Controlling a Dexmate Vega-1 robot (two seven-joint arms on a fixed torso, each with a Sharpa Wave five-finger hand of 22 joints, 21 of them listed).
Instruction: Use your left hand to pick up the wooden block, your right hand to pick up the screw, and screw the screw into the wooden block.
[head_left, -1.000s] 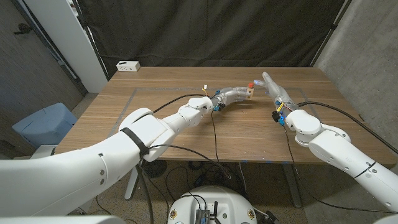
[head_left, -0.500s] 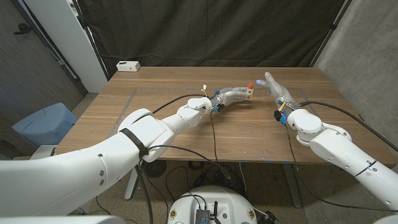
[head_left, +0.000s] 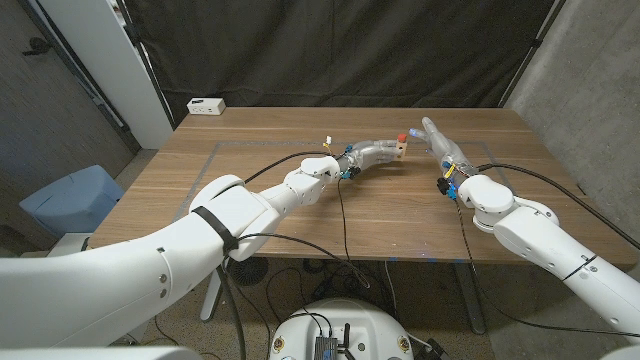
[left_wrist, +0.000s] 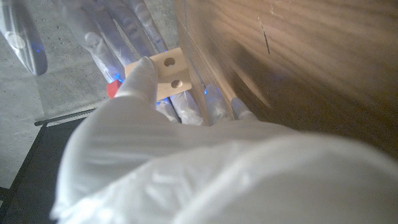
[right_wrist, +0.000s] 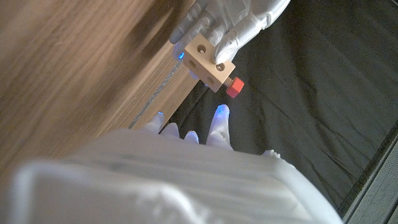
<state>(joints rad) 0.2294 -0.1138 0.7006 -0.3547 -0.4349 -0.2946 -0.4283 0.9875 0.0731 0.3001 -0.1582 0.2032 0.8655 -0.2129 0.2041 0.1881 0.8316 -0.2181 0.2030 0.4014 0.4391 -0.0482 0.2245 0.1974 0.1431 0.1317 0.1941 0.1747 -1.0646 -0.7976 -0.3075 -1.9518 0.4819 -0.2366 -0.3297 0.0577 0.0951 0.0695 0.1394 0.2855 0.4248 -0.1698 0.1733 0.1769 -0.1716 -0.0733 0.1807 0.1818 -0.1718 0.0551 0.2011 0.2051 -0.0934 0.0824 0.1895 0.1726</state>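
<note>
Wooden block sits gripped in the left hand, held up over the far middle of the wooden table, with the red screw standing out of one of its faces. Nearest the camera, both white arms come in from the bottom corners, black cables running along them. In the left wrist view the fingers wrap the pale block, two round holes showing on its face and a bit of red just beside it. The right hand hangs close beside the block but apart from it, its fingers stretched out straight and holding nothing (the right wrist view shows the fingertips short of the screw's red head). Farther back, a small white box lies at the table's far left corner, before a black curtain.
</note>
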